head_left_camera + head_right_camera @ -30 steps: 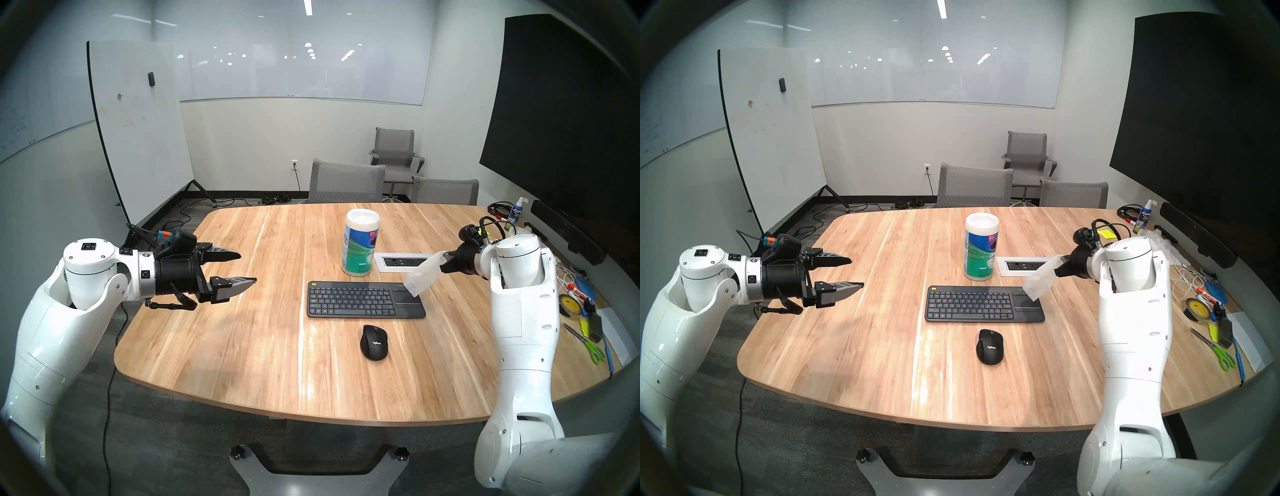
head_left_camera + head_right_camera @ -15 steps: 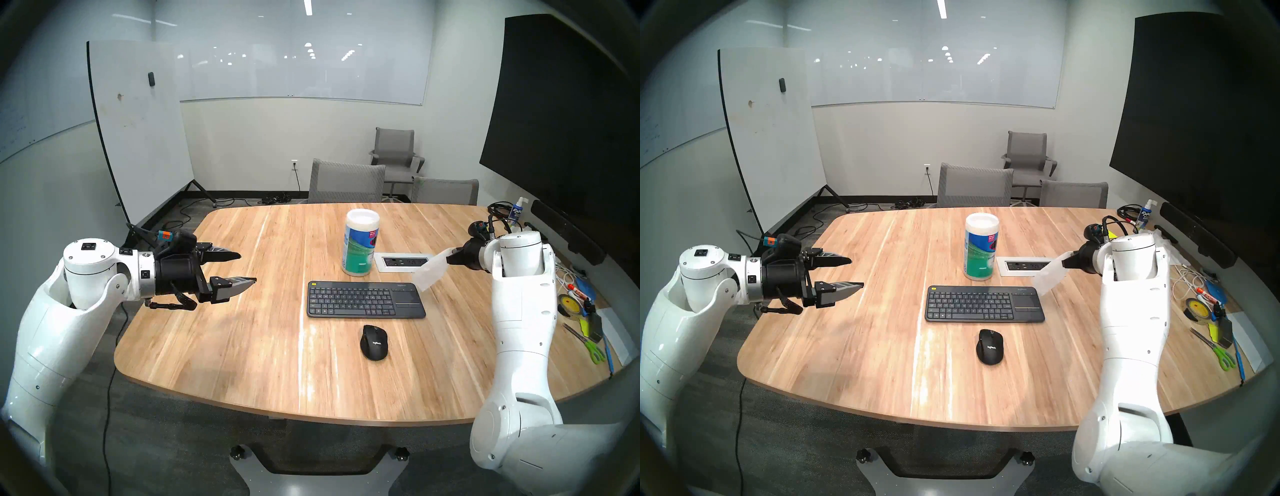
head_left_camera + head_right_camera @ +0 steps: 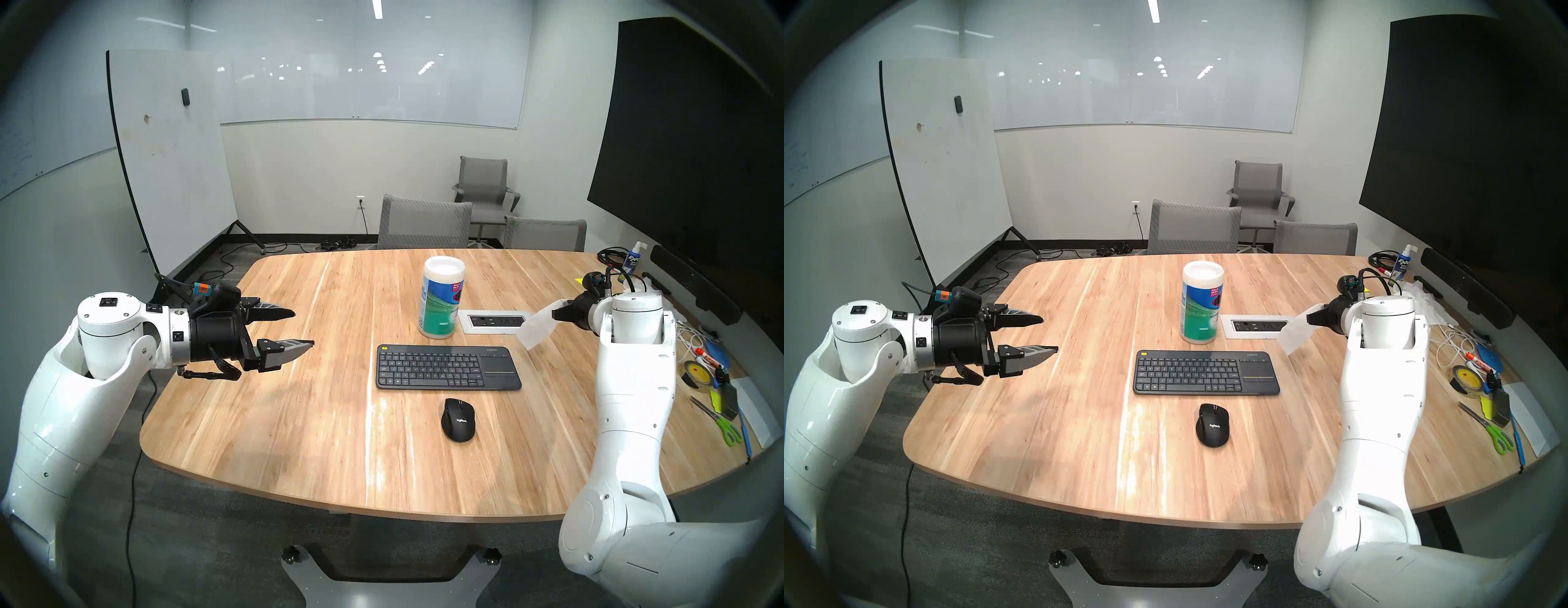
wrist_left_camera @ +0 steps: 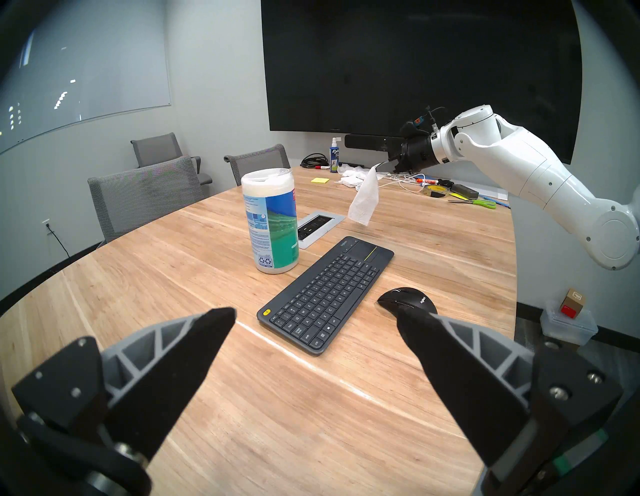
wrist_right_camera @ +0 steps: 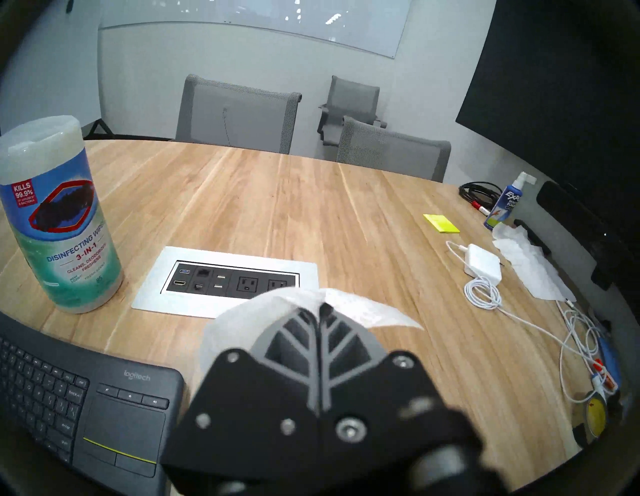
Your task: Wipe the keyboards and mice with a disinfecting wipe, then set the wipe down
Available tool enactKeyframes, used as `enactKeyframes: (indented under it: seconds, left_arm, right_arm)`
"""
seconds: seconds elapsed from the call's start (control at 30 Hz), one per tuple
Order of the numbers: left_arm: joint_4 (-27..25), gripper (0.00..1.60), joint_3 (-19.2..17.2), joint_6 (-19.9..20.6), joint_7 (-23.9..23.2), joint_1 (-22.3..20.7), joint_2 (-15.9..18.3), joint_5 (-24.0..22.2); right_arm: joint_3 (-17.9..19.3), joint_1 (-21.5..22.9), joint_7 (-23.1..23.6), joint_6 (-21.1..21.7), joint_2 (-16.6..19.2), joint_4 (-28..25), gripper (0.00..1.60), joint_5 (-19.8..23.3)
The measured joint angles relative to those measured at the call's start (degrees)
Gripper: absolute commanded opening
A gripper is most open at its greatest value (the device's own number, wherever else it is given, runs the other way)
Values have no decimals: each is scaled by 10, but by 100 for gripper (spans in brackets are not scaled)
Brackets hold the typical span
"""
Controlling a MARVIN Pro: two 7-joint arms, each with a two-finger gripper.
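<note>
The slim black keyboard point(image 3: 449, 367) lies flat near the table's middle, and the black mouse point(image 3: 458, 419) sits just in front of it. A white disinfecting wipe point(image 3: 538, 329) hangs in the air to the right of the keyboard's touchpad end, above the wood. My right gripper point(image 3: 556, 313) is shut on the wipe's top edge; in the right wrist view the sheet point(image 5: 277, 304) drapes over the closed fingers. My left gripper point(image 3: 303, 329) hovers open and empty over the table's left edge, well away from the keyboard point(image 4: 325, 294) and the mouse point(image 4: 407, 301).
A tall wipes canister point(image 3: 442, 302) stands behind the keyboard, beside a recessed outlet panel point(image 3: 494, 321). Along the right edge lie a crumpled tissue sheet point(image 5: 530, 263), a charger with cable point(image 5: 483, 265), sticky notes point(image 5: 440, 223), a spray bottle point(image 3: 633, 260), tape point(image 3: 695, 373) and scissors point(image 3: 721, 422).
My right arm has drawn back to the right, carrying the wipe off the keyboard's touchpad corner to hang beside it. The left arm has not moved.
</note>
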Motion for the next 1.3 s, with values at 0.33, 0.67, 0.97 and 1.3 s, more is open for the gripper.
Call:
enactKeyframes:
  seconds: [0.33,0.67,0.97,1.3]
  left_arm:
    - [0,160,0,0,0,0,0,0]
    - [0,160,0,0,0,0,0,0]
    - [0,160,0,0,0,0,0,0]
    - [0,160,0,0,0,0,0,0]
  right_arm:
    - [18,-16,-42,-38,-26,4,0,7]
    - [27,-16,-50,-45,-35,9,0,11]
    - [25,-14,-53,-44,-36,16,0,10]
    - [25,-14,-54,-44,-35,18,0,10]
